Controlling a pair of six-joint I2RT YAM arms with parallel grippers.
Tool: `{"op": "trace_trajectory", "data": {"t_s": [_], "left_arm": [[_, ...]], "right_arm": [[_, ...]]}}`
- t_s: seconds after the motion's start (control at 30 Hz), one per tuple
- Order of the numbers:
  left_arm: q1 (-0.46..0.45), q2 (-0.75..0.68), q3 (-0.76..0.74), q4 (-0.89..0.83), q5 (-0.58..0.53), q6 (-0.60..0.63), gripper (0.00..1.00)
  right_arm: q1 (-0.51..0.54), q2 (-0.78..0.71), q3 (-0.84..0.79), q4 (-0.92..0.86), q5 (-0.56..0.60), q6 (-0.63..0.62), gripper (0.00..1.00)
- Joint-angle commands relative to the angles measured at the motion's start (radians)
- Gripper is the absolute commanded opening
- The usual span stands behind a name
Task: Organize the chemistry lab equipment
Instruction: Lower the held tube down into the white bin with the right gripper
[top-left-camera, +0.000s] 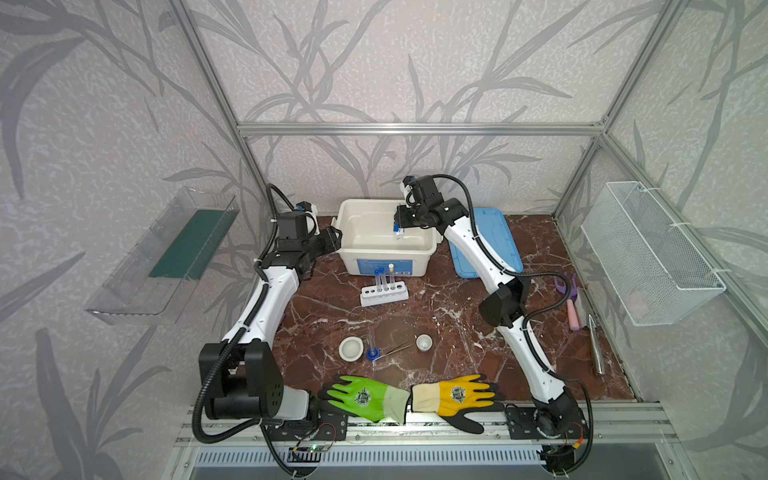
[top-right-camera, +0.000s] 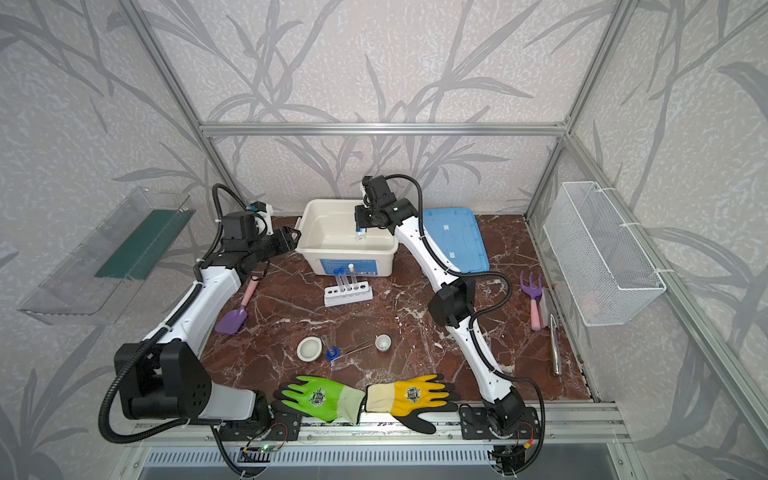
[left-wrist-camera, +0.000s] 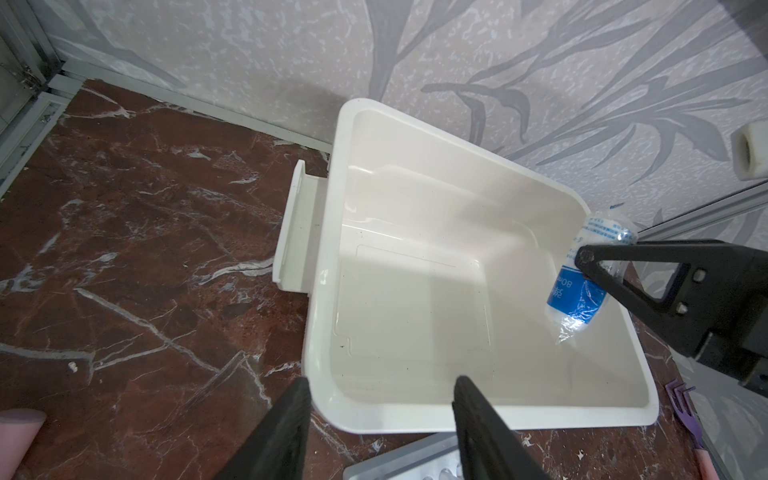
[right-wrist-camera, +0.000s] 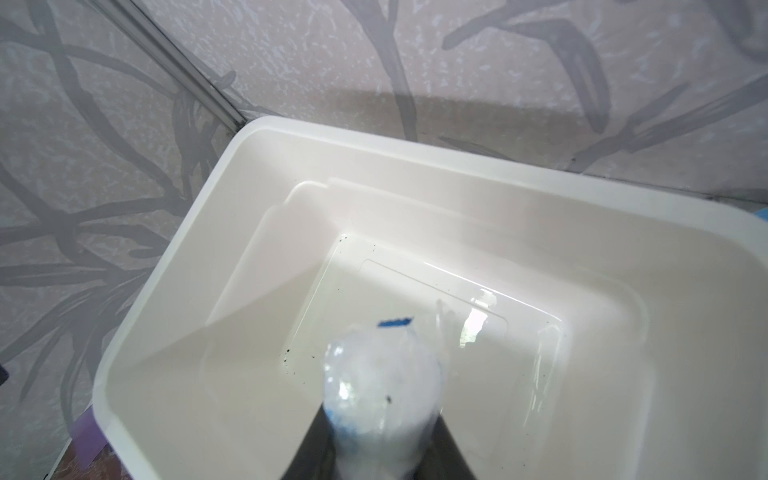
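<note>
Care is called for with the bottle (left-wrist-camera: 575, 301). It is small, white, blue-labelled and wrapped in crinkled clear film, so it is judged light, firm in the body and slippery on the outside. It is clamped between the fingers of the right gripper (top-left-camera: 399, 227), which are closed across its labelled middle. It is held over the right side of the white bin (top-left-camera: 341, 226), clear of the floor as far as can be told. The loose tail of film at its lower end is judged a poor place for a hold, and the firm middle is the better one.

At the bin's left wall the left gripper (left-wrist-camera: 380, 386) is seen with its fingers apart, both outside the wall, and nothing is gripped.

Just near of the bin, three capped tubes (top-left-camera: 384, 275) stand upright in the rack (top-left-camera: 370, 296). They are judged smooth and breakable, best taken on the shaft below the cap.

Nearer again, the cylinder (top-left-camera: 372, 352) and tweezers (top-left-camera: 395, 348) lie between two dishes (top-left-camera: 351, 348). Whether the cylinder stands or lies cannot be told. The tweezers are thin and flat on the table, and are judged awkward to lift.

A blue lid (top-left-camera: 486, 243) is seen right of the bin.
</note>
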Motion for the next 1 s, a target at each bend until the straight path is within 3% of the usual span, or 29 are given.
{"op": "trace_trajectory", "data": {"t_s": [0.0,0.4,0.6,0.97], "left_arm": [[0.005,0.021,0.055,0.009,0.022,0.0,0.56],[0.001,0.165,0.135,-0.01,0.042,0.036,0.56],[-0.017,0.24,0.166,0.009,0.142,0.045,0.55],[-0.063,0.245,0.191,-0.024,0.088,0.085,0.53]], "right_arm": [[-0.007,0.045,0.02,0.021,0.024,-0.019,0.28],[-0.011,0.077,-0.006,-0.035,0.089,-0.081,0.29],[-0.016,0.077,-0.019,-0.088,0.122,-0.11,0.29],[-0.032,0.043,-0.095,-0.108,0.17,-0.124,0.29]]}}
